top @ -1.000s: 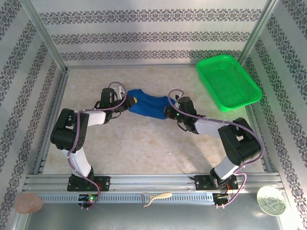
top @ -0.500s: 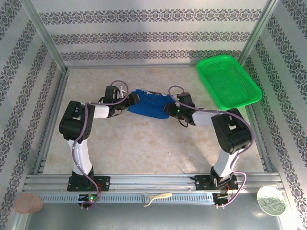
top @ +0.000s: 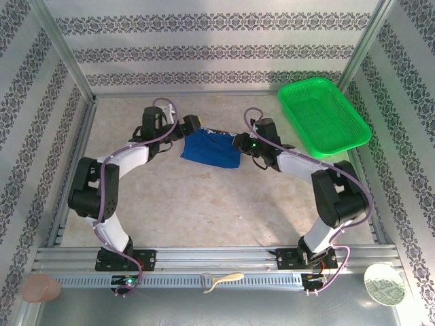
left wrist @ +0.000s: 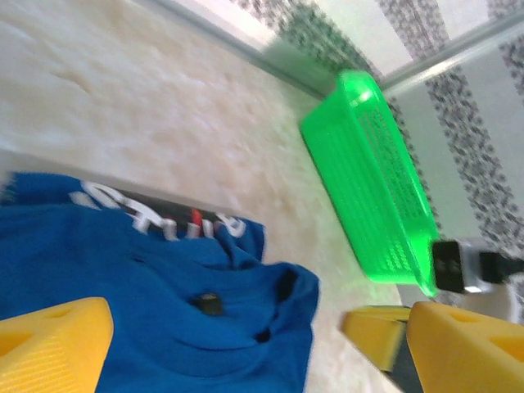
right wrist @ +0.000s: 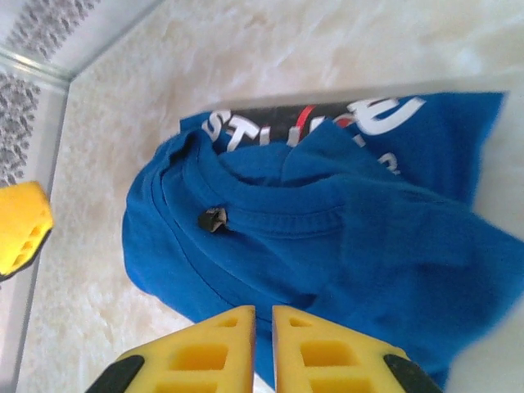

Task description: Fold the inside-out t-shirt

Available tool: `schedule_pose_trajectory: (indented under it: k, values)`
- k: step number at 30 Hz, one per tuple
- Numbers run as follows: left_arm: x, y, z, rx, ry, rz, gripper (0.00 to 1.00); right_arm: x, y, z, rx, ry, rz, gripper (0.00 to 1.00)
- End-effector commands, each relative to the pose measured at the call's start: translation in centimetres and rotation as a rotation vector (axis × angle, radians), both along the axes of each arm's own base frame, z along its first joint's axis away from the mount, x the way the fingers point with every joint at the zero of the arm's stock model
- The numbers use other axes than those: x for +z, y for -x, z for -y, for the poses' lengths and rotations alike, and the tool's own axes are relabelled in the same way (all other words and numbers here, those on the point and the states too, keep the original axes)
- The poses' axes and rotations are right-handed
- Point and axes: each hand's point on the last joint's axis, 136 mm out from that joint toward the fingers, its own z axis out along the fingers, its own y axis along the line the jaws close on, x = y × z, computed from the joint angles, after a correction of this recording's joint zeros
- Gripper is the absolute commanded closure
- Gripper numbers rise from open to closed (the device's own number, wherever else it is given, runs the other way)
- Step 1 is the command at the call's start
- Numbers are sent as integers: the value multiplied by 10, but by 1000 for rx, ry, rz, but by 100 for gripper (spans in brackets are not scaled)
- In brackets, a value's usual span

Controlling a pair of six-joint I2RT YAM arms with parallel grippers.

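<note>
The t-shirt point(top: 211, 148) is soft blue cloth, loosely folded in a flattish, roughly four-sided piece, with white letters and a bit of red showing. It lies on the pale, cloudy-looking table point(top: 204, 204), toward the back, between the two arms. The left pincer point(left wrist: 246, 352) is spread wide over the shirt, and its yellow ridged fingers point(left wrist: 49, 340) grip nothing. The right pincer point(right wrist: 264, 348) is pinched together just beside the shirt, with nothing in it. A green mesh basket point(top: 323, 115) sits well apart.
</note>
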Motion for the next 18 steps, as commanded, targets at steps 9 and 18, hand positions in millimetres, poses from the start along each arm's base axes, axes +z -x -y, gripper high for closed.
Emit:
schedule_pose_trajectory:
  k: [9,18]
  values:
    - [-69,-42,16,10,12,-85,8,-18,-65,-20,92,-54,52,90]
    - [-90,-54,-5,72,33,-105,8,-61,-101,-13,32,-169,-79,86]
